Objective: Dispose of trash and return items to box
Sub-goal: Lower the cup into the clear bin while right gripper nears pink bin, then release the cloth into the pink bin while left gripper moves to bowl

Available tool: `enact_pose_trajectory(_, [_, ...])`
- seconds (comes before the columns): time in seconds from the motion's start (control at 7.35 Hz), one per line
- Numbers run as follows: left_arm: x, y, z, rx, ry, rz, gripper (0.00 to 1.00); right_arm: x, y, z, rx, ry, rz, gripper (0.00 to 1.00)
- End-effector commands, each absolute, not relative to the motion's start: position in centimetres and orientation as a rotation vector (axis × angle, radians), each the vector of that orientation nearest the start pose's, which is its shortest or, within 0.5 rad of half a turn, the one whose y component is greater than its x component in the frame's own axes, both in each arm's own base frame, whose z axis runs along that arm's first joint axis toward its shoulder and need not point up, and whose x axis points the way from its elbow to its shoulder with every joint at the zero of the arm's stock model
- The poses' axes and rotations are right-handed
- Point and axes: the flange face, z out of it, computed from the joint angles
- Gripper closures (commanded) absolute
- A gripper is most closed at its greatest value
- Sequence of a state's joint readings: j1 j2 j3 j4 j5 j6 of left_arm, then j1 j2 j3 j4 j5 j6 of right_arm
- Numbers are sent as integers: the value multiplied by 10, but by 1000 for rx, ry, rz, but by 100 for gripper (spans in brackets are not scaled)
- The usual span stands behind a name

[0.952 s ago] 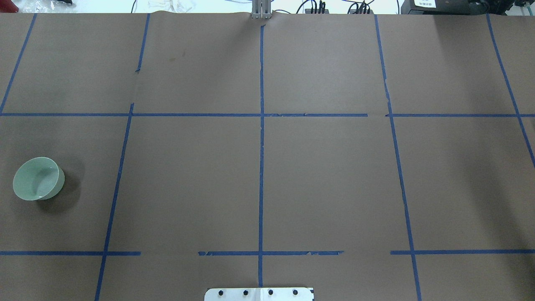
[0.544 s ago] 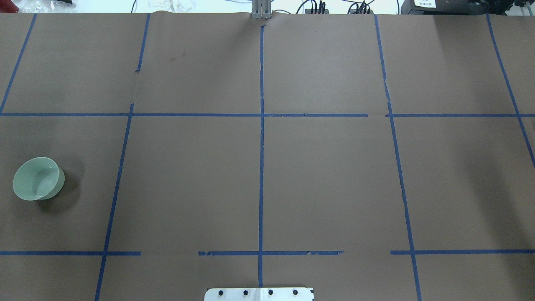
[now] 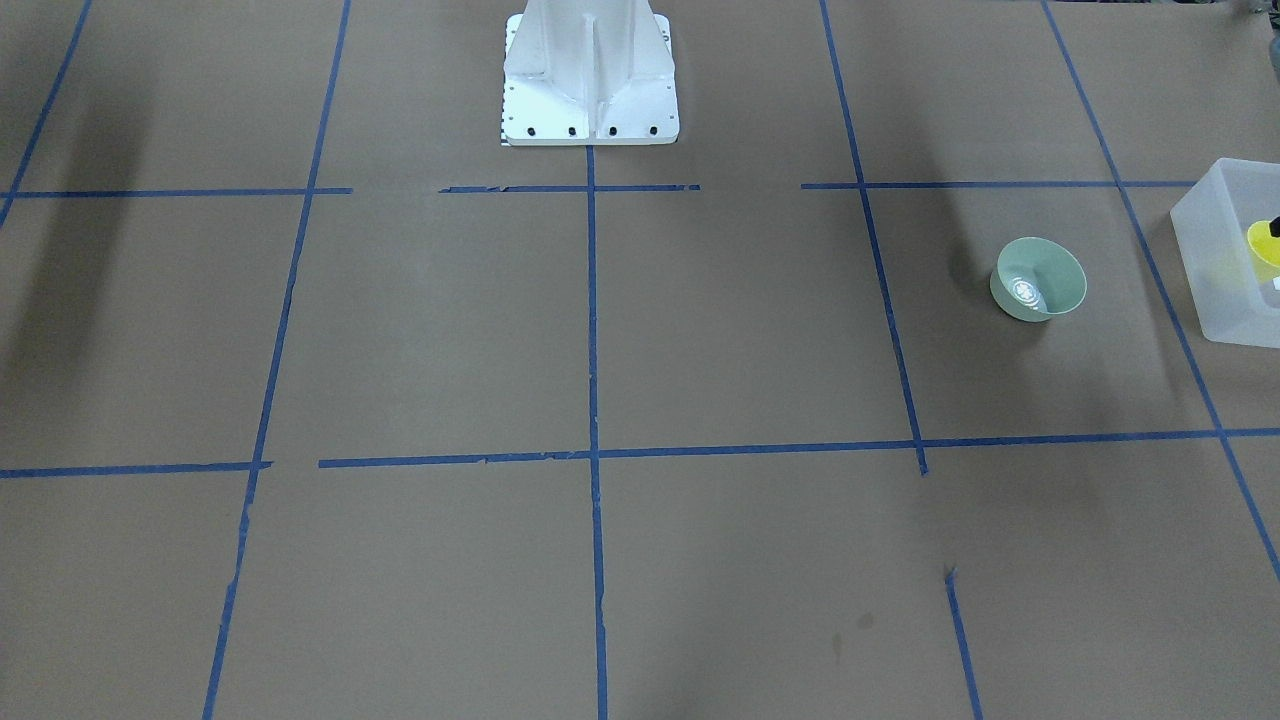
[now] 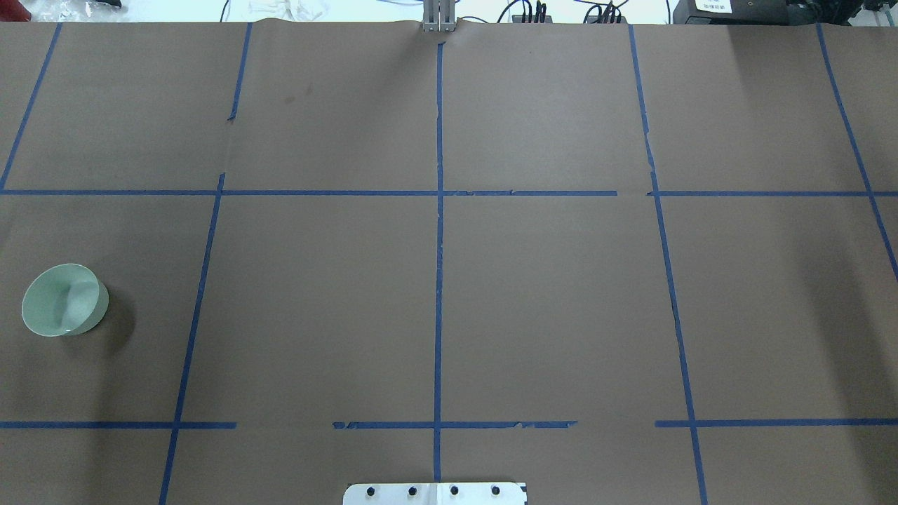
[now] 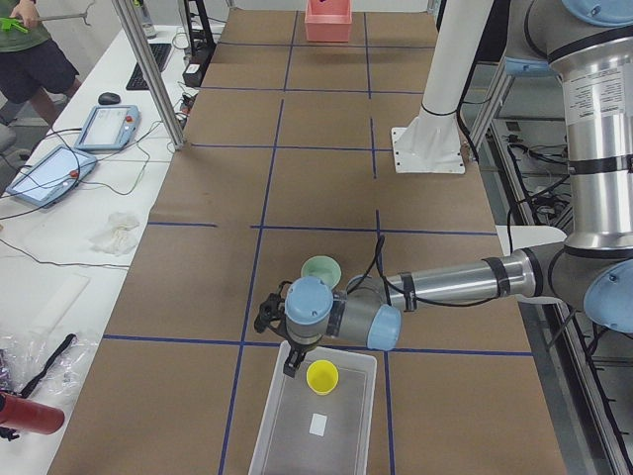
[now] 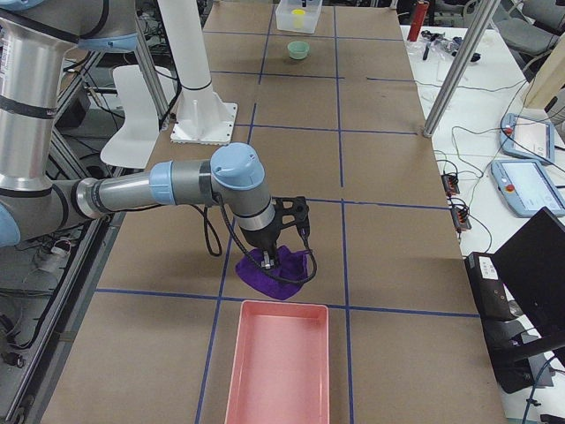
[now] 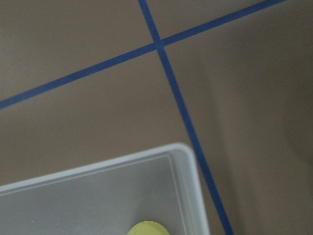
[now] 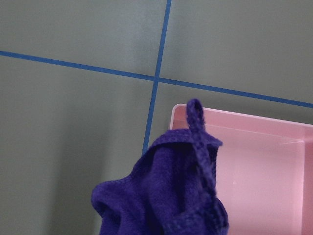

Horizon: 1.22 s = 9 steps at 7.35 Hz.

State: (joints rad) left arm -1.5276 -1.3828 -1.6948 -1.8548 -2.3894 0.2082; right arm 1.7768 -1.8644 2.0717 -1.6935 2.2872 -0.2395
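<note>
Probably light yet slick, the bowl [image 3: 1038, 280] wants a rim pinch; whether the left tool [image 5: 289, 364] is clenched, I cannot tell; the right tool [image 6: 267, 256] is clenched on the cloth.

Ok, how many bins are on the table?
2: the translucent box at the robot's left end, containing the yellow cup; the pink bin at its right end.

You see a brown table [image 4: 561, 294] crossed by a grid of blue tape lines [image 4: 439, 280]. The bowl [image 4: 63, 300] is pale mint green, the cup [image 5: 321, 376] yellow, the box [image 5: 287, 426] frosted white with a white label [image 5: 317, 424]. The cloth [image 6: 275, 268] is dark purple, the tray [image 6: 278, 362] pink.
</note>
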Motion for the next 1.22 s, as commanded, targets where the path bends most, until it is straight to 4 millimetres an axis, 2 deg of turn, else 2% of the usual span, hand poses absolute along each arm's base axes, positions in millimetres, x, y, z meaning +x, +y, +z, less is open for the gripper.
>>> enact_pose_trajectory(0.0, [-73, -429, 570, 368, 708, 270, 0, 172, -361, 581, 250, -640, -82, 100])
enact_pose_trajectory(0.14, [-69, -440, 548, 376, 697, 147, 0, 185, -381, 594, 248, -584, -130, 100])
enact_pose_trajectory(0.41, [11, -446, 533, 378, 790, 118, 0, 193, -400, 646, 182, -578, -160, 100])
enact_pose_trajectory(0.54, [37, -437, 535, 363, 833, 93, 0, 197, -403, 666, 198, -539, -172, 91])
enact_pose_trajectory(0.68, [65, -425, 551, 341, 871, 88, 0, 197, -403, 696, 213, -526, -164, 1])
enact_pose_trajectory(0.82, [80, -420, 575, 337, 898, 78, 0, 197, -406, 699, 225, -529, -148, 0])
enact_pose_trajectory(1.09, [115, -413, 578, 306, 896, 36, 0, 187, -411, 684, 221, -614, -46, 0])
